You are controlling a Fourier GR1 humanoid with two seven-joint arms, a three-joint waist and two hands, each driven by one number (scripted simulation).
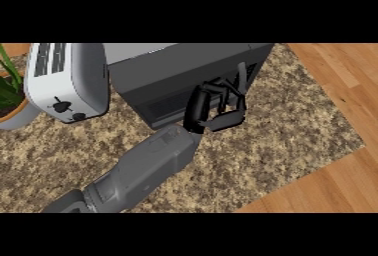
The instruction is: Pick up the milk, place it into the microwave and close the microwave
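Touching the microwave (173,75), the robot hand (198,107) lies with bent fingers.

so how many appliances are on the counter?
2: a white toaster at the left and a dark grey microwave just right of it, at top centre. Others may sit outside the view.

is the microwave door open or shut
Shut: the microwave door lies flush with the body, no interior showing, left hand against it.
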